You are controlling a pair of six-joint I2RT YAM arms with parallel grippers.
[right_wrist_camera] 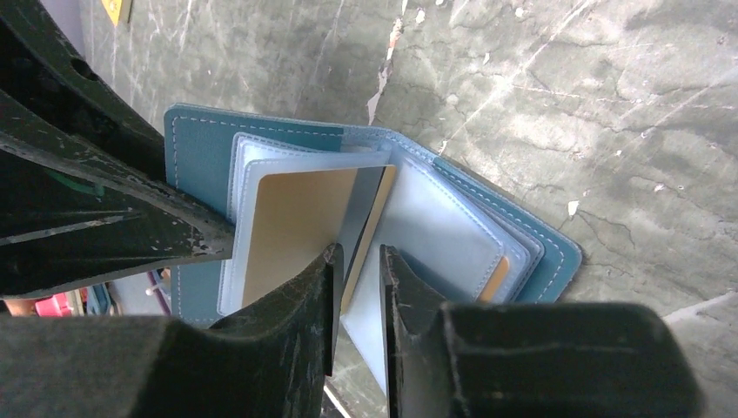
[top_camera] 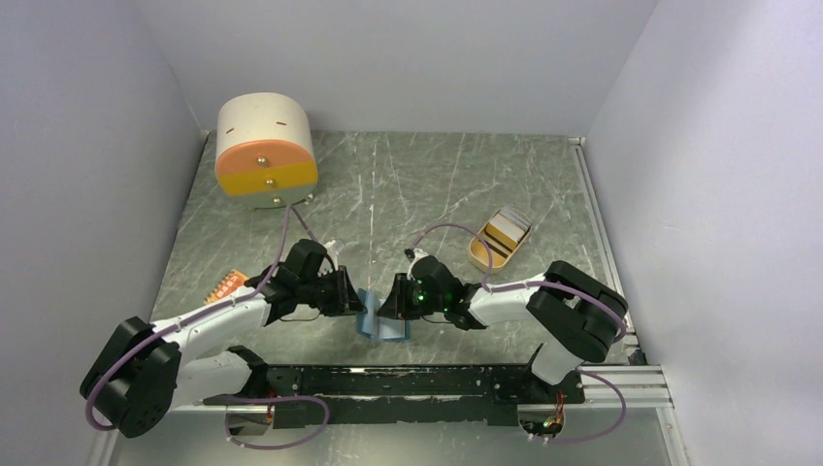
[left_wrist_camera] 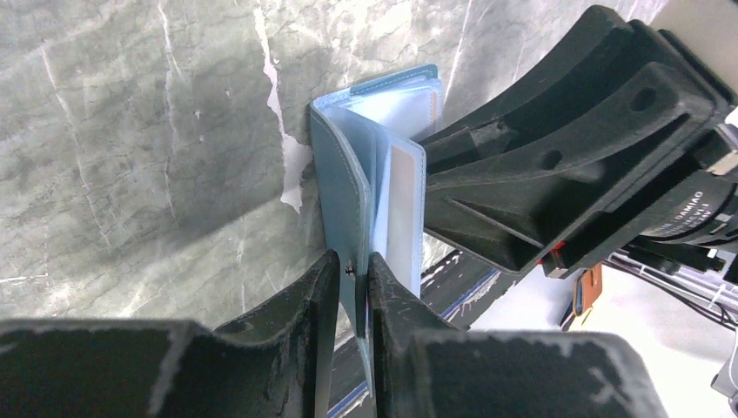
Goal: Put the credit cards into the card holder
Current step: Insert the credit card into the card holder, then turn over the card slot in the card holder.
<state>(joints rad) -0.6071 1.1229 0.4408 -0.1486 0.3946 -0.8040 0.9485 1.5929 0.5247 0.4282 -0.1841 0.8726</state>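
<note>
**Top external.** My left gripper [top_camera: 349, 291] and right gripper [top_camera: 398, 296] meet tip to tip over the card holder [top_camera: 381, 323], which stands open on edge between them. One orange notepad [top_camera: 229, 283] lies flat on the table [top_camera: 437, 184], well out behind my left tool. A tan tray [top_camera: 477, 257] behind and outboard of my right tool holds more cards [top_camera: 507, 229].

**Left wrist.** My left gripper [left_wrist_camera: 351, 261] is narrow, and the card holder [left_wrist_camera: 339, 174] passes its outer cover between my fingers [left_wrist_camera: 300, 305], snap stud right at the tips. I cannot tell whether the pads press it or only straddle it. The other tool fills the far side.

**Right wrist.** My right gripper [right_wrist_camera: 357, 257] is narrow, part open at an inner leaf of the card holder [right_wrist_camera: 200, 148], with the dark edge of a card running into the gap beside it. Left of my tips a gold card [right_wrist_camera: 296, 226] sits in a clear sleeve. Right of them an orange corner [right_wrist_camera: 493, 277] shows in a pocket.

**Progress, judged.** Partly done: at least two cards are seated. Left to do are the tray cards, then closing.
</note>
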